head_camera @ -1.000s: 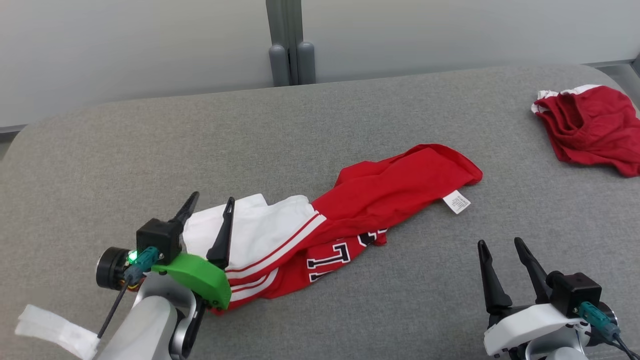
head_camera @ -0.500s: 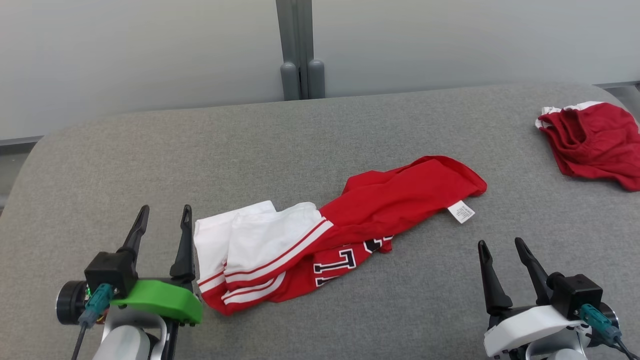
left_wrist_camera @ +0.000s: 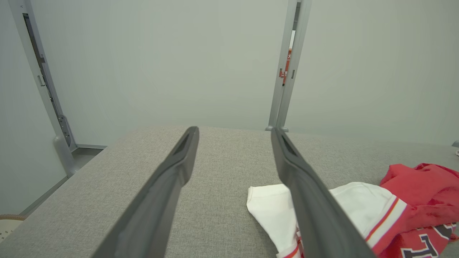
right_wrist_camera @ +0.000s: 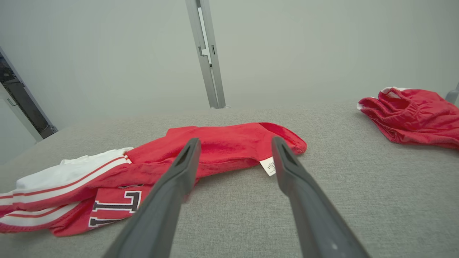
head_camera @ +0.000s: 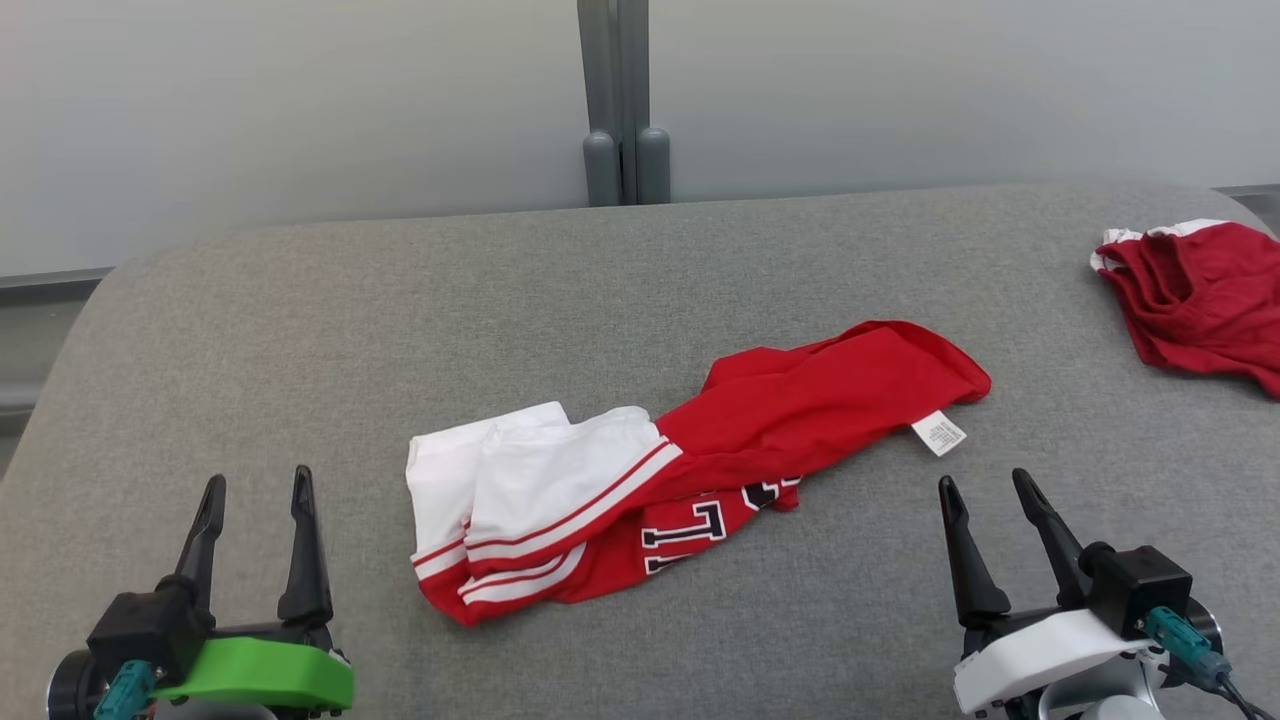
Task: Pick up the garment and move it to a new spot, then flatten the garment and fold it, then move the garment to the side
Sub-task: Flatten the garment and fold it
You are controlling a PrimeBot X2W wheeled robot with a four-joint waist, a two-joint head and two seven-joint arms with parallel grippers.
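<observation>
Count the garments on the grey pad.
2. The red-and-white jersey lies crumpled in the middle of the grey pad; a second red garment sits bunched at its far right, partly cut off in the head view.

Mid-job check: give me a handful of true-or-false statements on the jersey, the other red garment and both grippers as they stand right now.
1. The jersey lies on the grey table, white sleeves toward the robot's left. True.
2. The left gripper and the right gripper are both open and hold nothing. True.
3. The right gripper touches the jersey. False: it is apart from it, over bare table.
4. The jersey is already folded flat. False: it lies bunched and twisted, its white label sticking out near the right end.
5. A second red garment lies at the table's far right. True.
</observation>
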